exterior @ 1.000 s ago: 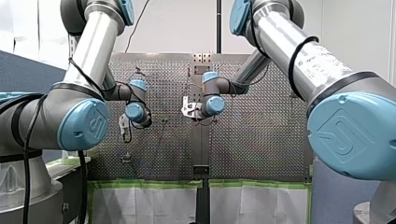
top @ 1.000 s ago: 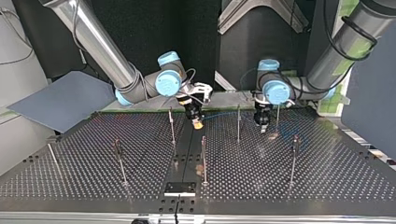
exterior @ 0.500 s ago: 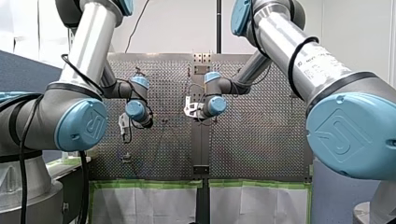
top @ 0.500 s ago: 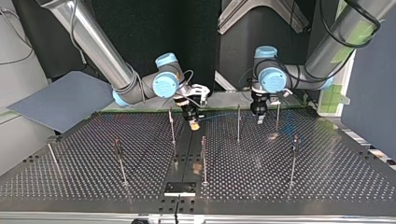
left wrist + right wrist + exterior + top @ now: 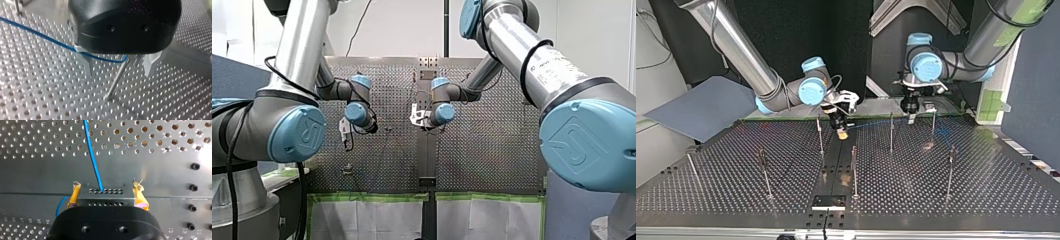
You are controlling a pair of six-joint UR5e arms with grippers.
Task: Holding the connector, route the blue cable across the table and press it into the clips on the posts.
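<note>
In the right wrist view my right gripper (image 5: 107,185) is shut on a grey connector (image 5: 106,195), its yellow pads (image 5: 75,195) on either side. The blue cable (image 5: 93,157) leaves the connector and runs ahead over the perforated table. In the top view my right gripper (image 5: 842,134) hangs low near the middle at the far side. My left gripper (image 5: 910,117) hangs higher to its right. In the left wrist view my left gripper (image 5: 119,73) is open, its metal fingers (image 5: 88,63) wide apart. The blue cable (image 5: 45,36) crosses just under them to a thin post (image 5: 116,80).
Several thin posts stand on the table, among them one (image 5: 820,135) beside my right gripper, one (image 5: 891,132) near my left and one (image 5: 854,170) in the middle. A grey panel (image 5: 701,107) lies at the top view's left. A black plate (image 5: 828,202) sits at the near edge.
My left gripper has risen and drawn back toward the table's far edge, a little to the top view's left. My right gripper has barely shifted and keeps hold of the connector.
</note>
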